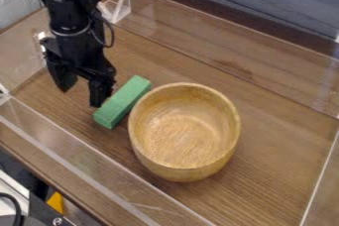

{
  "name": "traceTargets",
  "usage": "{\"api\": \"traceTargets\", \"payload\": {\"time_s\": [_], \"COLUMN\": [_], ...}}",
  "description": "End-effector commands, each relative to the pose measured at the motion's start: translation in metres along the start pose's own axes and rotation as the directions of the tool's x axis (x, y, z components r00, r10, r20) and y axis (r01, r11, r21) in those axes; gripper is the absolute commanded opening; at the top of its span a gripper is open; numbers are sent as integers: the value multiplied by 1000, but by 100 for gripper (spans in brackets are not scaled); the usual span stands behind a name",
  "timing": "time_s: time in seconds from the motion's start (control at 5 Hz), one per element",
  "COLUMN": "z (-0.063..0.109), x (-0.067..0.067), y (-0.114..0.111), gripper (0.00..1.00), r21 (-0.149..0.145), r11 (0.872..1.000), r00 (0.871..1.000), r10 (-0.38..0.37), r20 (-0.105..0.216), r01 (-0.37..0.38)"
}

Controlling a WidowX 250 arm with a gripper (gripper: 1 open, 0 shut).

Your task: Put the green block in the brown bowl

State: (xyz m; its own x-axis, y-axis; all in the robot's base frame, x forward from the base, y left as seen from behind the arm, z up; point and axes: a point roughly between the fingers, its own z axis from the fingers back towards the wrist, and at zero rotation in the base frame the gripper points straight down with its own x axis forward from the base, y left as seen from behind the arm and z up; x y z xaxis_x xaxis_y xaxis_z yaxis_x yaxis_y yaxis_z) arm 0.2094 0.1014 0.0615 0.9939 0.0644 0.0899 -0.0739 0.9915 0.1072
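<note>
On the left of the tabletop (284, 111) the gripper (79, 83) hangs pointing down, jaws spread wide and holding nothing; just to its right lies the green block (121, 102), flat on the wood, its near end close by the nearer finger, whether touching I cannot tell; the brown bowl (185, 129) sits right beside the block, empty inside; so nothing is done yet, I'd say; the grasp, the lift and the short carry right into the bowl are all left.
</note>
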Motion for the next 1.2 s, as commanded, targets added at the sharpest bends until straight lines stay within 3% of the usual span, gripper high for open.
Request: {"api": "traceTargets", "payload": {"time_s": [0.0, 0.6, 1.0], "z": [6, 2, 8], "x": [4, 4, 22], "y": [-4, 0, -14], "gripper": [100, 100, 100], "r21": [16, 32, 31], "r11": [1000, 994, 998], "r00": [999, 994, 996], "r10": [18, 102, 51], "r20": [32, 50, 68], "r01": [-18, -103, -53]}}
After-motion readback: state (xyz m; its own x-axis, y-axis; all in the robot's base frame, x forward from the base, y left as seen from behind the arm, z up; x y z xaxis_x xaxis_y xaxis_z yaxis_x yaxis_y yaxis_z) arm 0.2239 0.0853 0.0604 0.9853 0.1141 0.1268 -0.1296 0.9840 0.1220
